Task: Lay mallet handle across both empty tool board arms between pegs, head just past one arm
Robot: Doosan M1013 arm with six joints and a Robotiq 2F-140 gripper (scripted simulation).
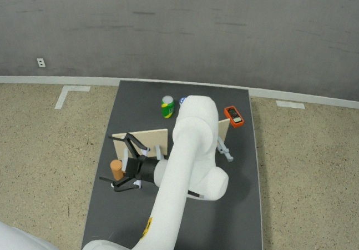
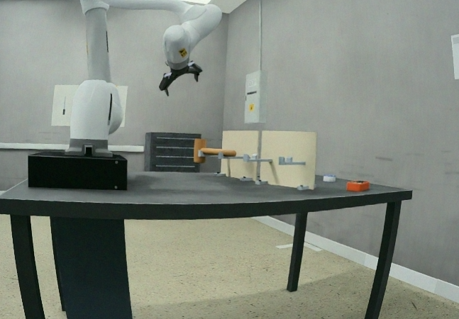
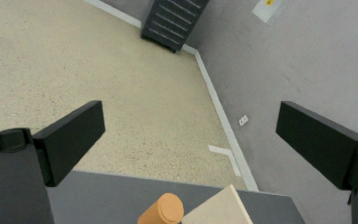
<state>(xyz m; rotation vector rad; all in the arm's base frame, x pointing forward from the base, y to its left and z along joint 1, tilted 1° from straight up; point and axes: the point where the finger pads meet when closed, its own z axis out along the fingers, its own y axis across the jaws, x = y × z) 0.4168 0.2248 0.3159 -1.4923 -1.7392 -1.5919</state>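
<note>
While racked, mallet [image 2: 214,151] horizontal.

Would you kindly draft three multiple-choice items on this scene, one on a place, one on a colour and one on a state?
1. Where does the mallet lie?
A. flat on the table top
B. on the arms of the board nearest the arm's base
C. between the gripper's fingers

2. What colour is the small flat device near the table's far corner?
A. orange
B. green
C. blue

3. How does the gripper stand?
A. shut on the mallet
B. shut on nothing
C. wide open, holding nothing, high above the boards

Answers:
1 B, as the exterior view shows its handle resting on that board's grey arms, head past the end one.
2 A, by its orange case in the top view.
3 C, since its fingers are spread wide with nothing between them.
</note>
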